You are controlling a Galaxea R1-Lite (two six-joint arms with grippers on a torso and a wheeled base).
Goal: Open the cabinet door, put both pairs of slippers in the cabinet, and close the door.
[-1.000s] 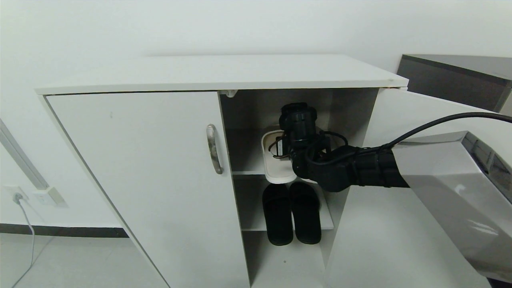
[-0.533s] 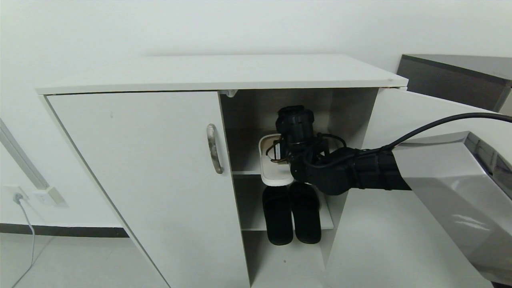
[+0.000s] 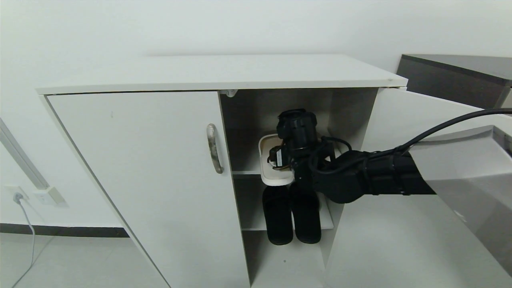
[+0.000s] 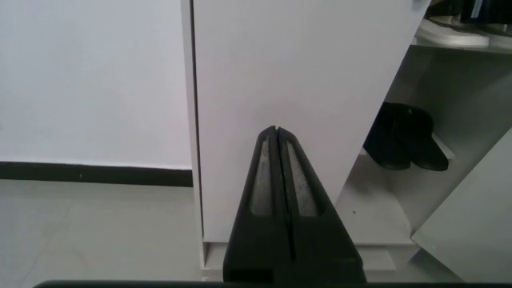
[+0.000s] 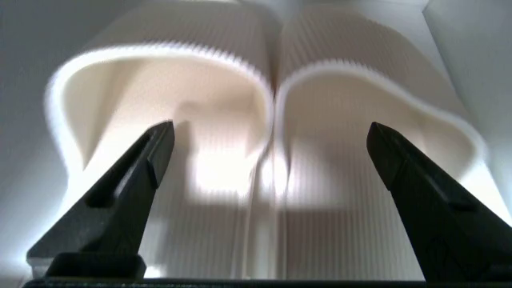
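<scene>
White slippers (image 3: 267, 176) sit mid-frame on the cabinet's (image 3: 224, 74) upper shelf in the head view, black slippers (image 3: 291, 218) on the shelf below, while the right wrist view shows the right gripper (image 5: 270, 136) spread wide and empty before the white pair, and the left wrist view shows the left gripper (image 4: 275, 132) at lower centre, closed on nothing.

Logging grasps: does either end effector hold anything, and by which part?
Nothing is held. The right end effector is open, facing the white slippers; the left end effector is shut, empty.
</scene>
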